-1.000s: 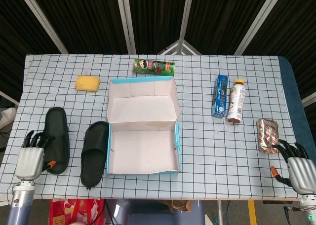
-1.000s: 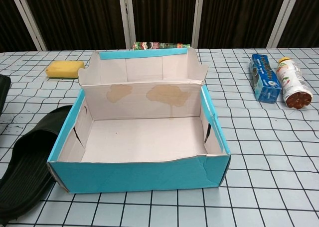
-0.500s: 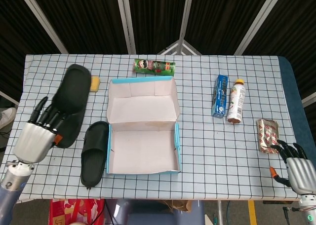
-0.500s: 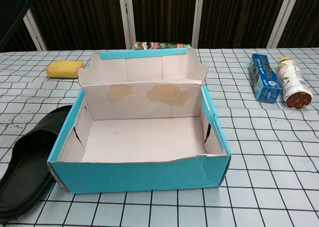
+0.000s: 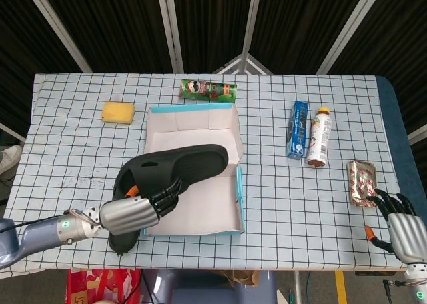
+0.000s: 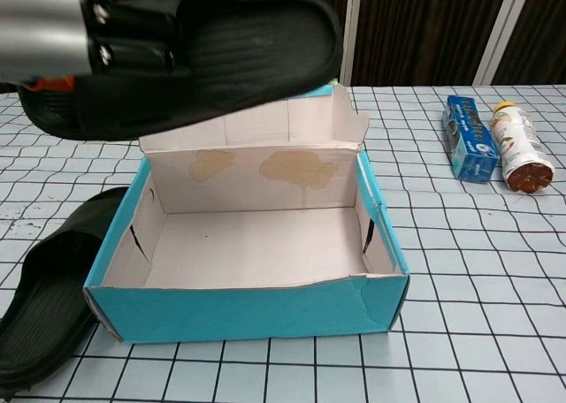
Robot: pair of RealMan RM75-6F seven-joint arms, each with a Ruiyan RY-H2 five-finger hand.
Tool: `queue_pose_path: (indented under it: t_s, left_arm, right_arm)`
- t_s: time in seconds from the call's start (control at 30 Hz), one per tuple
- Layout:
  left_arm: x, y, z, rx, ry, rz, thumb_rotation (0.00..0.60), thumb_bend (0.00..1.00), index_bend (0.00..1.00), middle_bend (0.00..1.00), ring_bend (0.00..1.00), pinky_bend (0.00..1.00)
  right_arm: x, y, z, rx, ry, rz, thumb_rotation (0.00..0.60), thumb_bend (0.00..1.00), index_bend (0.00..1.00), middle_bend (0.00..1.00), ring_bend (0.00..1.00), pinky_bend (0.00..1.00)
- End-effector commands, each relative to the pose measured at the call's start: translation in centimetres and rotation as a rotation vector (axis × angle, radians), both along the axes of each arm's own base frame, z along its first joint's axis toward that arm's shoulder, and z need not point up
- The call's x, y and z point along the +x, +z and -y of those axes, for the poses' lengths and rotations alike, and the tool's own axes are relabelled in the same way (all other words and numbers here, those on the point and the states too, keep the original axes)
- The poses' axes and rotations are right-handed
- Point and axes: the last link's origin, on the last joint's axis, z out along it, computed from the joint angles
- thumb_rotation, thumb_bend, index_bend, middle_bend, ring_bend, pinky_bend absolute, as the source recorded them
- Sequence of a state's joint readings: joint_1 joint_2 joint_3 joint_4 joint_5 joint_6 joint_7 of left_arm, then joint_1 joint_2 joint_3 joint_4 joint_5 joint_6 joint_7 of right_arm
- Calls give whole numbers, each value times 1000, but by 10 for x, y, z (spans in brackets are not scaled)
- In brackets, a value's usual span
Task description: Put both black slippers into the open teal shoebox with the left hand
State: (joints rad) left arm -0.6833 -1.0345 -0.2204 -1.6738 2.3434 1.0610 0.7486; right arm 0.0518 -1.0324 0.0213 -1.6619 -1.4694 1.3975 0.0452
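- Left hand [image 5: 137,212] grips one black slipper [image 5: 177,167], held in the air above the open teal shoebox [image 5: 240,204].
- Second slipper [image 5: 120,236] lies on the table, left of box.
- Right hand [image 5: 402,225] empty, fingers spread.

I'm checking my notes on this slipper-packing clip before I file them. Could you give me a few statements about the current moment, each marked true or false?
1. The left robot hand holds a black slipper above the teal shoebox. True.
2. Both slippers already lie inside the box. False: the box floor is bare, and the second slipper lies on the table beside the box's left wall.
3. The right robot hand grips the foil packet. False: it holds nothing and sits at the table's near right corner.
4. The yellow sponge lies on the table outside the box. True.
5. The bottle stands upright. False: it lies on its side beside the blue carton.
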Motion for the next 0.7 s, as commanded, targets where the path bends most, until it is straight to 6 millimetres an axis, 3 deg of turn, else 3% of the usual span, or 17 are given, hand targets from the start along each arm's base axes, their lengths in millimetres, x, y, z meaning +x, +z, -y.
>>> queue_pose_path:
  t_s: [0.03, 0.2, 0.4, 0.7]
  left_arm:
    - [11, -19, -8, -10, -23, -92, 600, 383, 589, 585, 186, 125]
    - [14, -42, -18, -51, -29, -89, 600, 386, 591, 588, 187, 125]
    - [9, -55, -28, -17, -68, -131, 600, 401, 591, 590, 188, 125]
    - [-6, -77, -28, -17, -55, -190, 600, 401, 592, 594, 188, 125]
  right_arm:
    - [0, 1, 0, -1, 0, 4, 600, 364, 241, 156, 203, 93]
    - [-2, 2, 0, -7, -5, 9, 600, 365, 241, 156, 203, 93]
    - [-4, 3, 2, -6, -8, 13, 600, 365, 240, 156, 203, 93]
    - [-4, 2, 2, 2, -6, 18, 600, 365, 241, 156, 203, 93]
